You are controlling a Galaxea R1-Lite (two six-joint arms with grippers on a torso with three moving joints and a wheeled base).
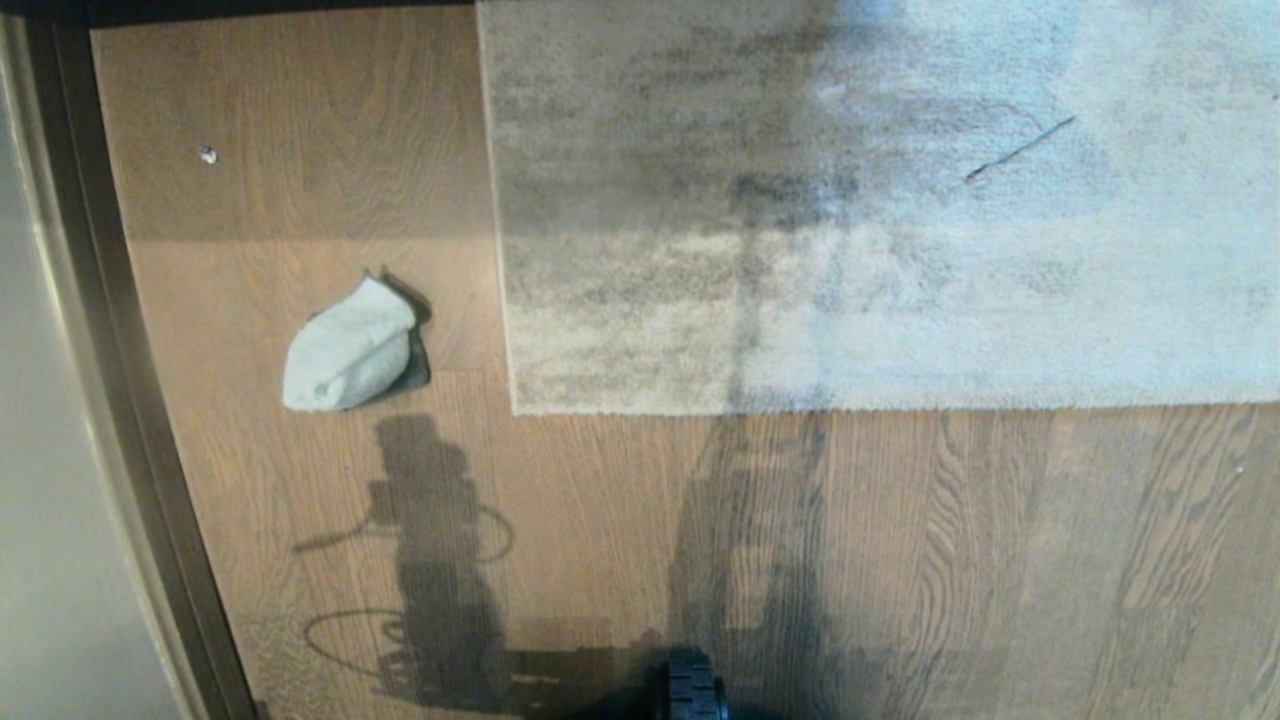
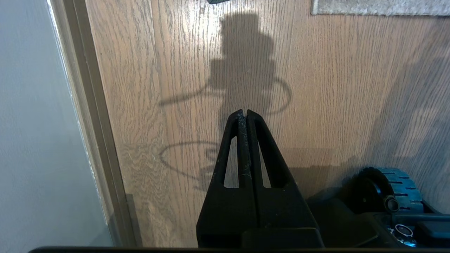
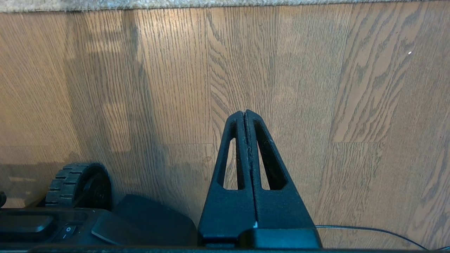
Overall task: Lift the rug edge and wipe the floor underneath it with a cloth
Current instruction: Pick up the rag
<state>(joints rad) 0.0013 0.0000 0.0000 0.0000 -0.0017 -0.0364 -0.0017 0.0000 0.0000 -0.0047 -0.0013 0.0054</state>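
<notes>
Head: rug (image 1: 880, 210) flat, edge (image 1: 850, 405) unlifted, cloth (image 1: 348, 348) on floor (image 1: 300, 200) beside its corner; 0 steps done.
Left wrist: left gripper (image 2: 245, 112) closed, empty, cloth beyond fingertips.
Right wrist: right gripper (image 3: 245, 112) closed, empty, edge ahead.

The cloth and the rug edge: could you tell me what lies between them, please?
Only bare floor; in the head view the cloth lies apart from the rug edge.
</notes>
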